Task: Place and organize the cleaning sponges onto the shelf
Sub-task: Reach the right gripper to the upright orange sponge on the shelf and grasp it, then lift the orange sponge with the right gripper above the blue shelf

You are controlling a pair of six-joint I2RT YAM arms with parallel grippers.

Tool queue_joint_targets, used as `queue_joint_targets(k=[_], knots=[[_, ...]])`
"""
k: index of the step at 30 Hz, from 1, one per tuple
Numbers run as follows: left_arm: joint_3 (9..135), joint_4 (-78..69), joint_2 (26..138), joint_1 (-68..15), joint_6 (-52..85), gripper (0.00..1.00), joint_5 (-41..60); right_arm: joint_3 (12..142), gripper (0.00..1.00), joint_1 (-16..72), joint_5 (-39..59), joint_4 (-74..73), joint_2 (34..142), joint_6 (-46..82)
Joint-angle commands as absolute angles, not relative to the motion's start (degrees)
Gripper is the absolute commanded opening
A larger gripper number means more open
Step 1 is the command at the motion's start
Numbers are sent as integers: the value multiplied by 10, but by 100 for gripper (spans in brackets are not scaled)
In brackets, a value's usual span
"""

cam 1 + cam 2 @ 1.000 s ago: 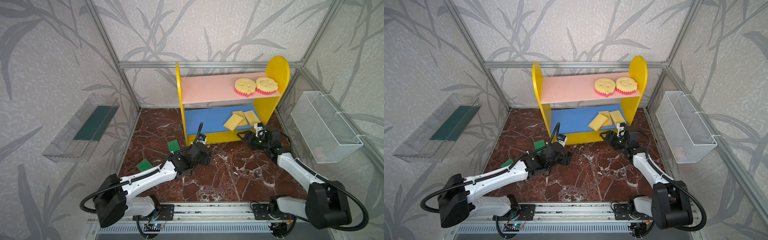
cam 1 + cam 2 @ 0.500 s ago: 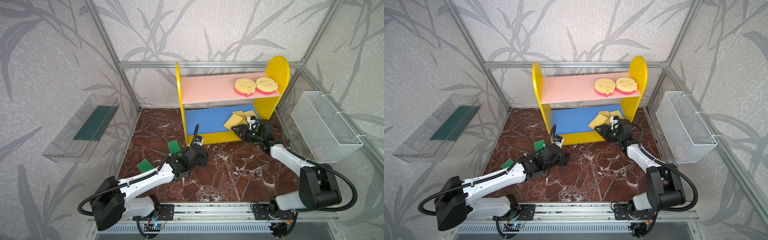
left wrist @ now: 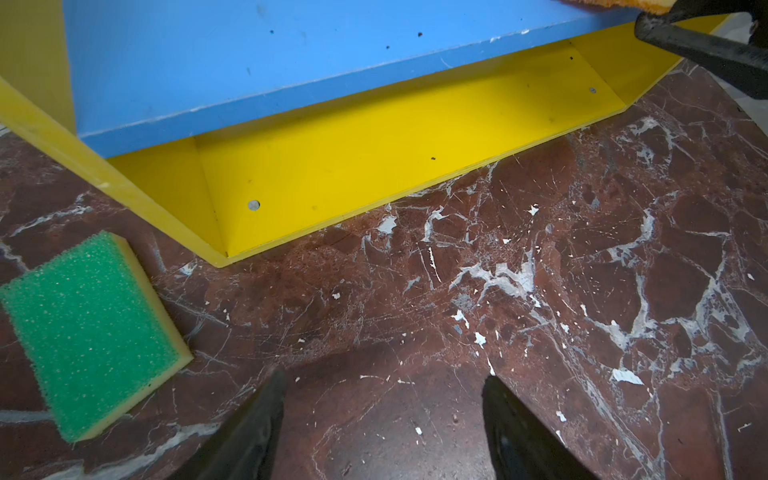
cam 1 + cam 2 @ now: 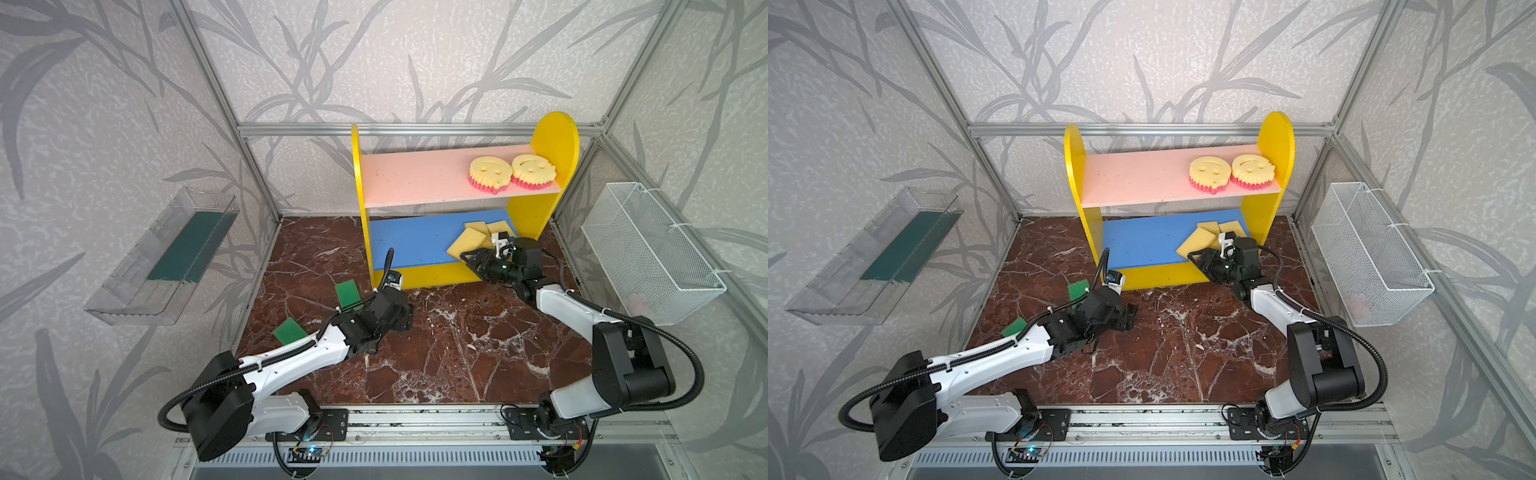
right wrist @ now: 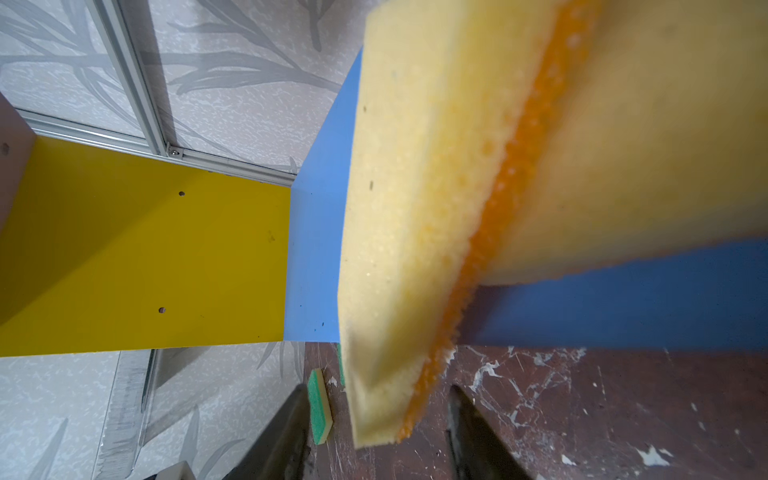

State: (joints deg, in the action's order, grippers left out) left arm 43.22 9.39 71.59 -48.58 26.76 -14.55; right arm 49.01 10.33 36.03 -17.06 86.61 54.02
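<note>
Right wrist: right claw [image 5: 378, 390] spread around orange-edged yellow sponge [image 5: 415, 208], diagonal on shelf [image 5: 124, 249]; left claw [image 3: 384, 376] spread.

No legible text, label, brand, number or sign on the shelf [image 4: 555, 139], the sponges [image 4: 490, 169] or anything else

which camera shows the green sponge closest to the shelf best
The left wrist view: the green sponge lies close and whole, green face and yellow base clear. In both top views it is small, its near end behind the left arm. The right wrist view shows one green sponge and a thin green edge of another; which sponge is unclear.
</note>
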Motion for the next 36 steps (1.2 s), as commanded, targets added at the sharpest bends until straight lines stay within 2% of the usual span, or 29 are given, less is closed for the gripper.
queue_joint_targets(k=[1,12,19,28,36], knots=[[426,88,715,-483,277,76,-146,507,49,105,358,-194,872,542],[421,91,710,-481,282,76,-146,505,32,105,361,-210,885,547],[422,92,709,-480,283,75,-148,520,26,108,368,-170,877,514],[424,93,709,-479,283,75,-144,545,26,112,373,-82,842,443],[419,95,703,-479,285,75,-148,631,26,113,418,44,869,369]])
